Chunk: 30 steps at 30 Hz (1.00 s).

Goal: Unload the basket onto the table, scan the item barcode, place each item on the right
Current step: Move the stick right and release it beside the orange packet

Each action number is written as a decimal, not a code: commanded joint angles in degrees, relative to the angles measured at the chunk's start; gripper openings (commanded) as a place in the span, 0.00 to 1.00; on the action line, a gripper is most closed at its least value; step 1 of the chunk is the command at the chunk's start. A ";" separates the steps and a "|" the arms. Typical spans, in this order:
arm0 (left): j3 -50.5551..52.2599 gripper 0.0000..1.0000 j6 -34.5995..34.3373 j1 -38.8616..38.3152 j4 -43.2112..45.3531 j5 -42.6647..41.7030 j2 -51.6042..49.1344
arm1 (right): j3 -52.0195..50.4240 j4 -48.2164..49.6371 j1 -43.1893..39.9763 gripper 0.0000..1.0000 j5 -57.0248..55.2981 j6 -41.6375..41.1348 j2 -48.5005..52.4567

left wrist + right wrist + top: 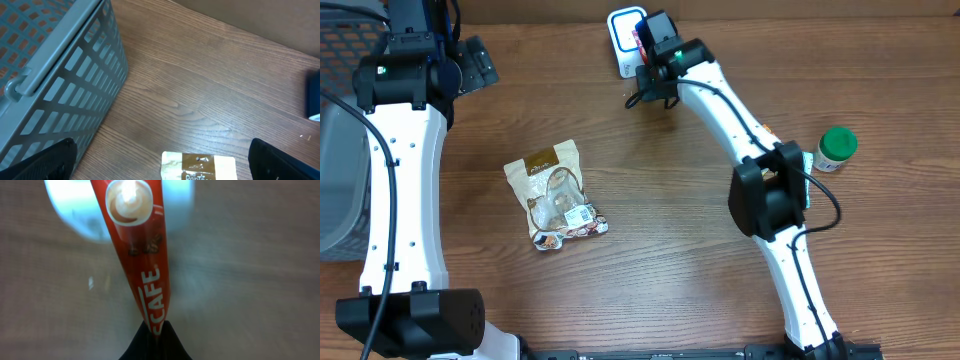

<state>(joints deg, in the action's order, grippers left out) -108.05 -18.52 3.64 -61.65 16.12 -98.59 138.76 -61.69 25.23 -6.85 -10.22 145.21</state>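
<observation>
— From above, what's the right gripper [645, 48] got?
— A red stick sachet [640, 36], pinched tight between its fingers. The sachet's far end hangs over the white-and-blue scanner [623, 42], which sits just beyond the fingertips.
— And the left gripper [475, 65]?
— Fingers spread wide, nothing in them. A snack bag [556, 195] lies flat on the table [670, 240], well apart from both sets of fingers. A green-capped bottle [836, 148] stands far from the right fingers, out by that arm's elbow.
— The left wrist camera?
— Both dark fingers [45, 160] sit in the lower corners, wide apart. The top edge of the snack bag shows between them, touching neither. A grey basket [70, 75] is off to the side of one finger.
— The right wrist camera?
— The fingertips [150, 342] are clamped on the near end of the sachet. It runs straight away from them, with "CAFE" lettering and a coffee cup printed on it. Its far end crosses the blurred scanner.
</observation>
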 commanded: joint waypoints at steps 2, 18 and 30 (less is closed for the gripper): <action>-0.44 1.00 -0.81 -0.28 0.15 0.79 -0.55 | 1.79 -11.02 -1.03 0.04 -0.66 -0.44 -13.35; -0.44 1.00 -0.81 -0.28 0.13 0.79 -0.55 | -8.76 -35.36 -13.99 0.09 0.48 -3.58 -16.90; -0.44 1.00 -0.81 -0.28 0.13 0.79 -0.55 | -23.58 -31.89 -19.52 0.69 1.99 -4.74 -16.90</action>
<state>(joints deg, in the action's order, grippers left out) -108.05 -18.52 3.64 -61.65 16.14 -98.59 116.81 -94.70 5.17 -6.42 -14.63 128.16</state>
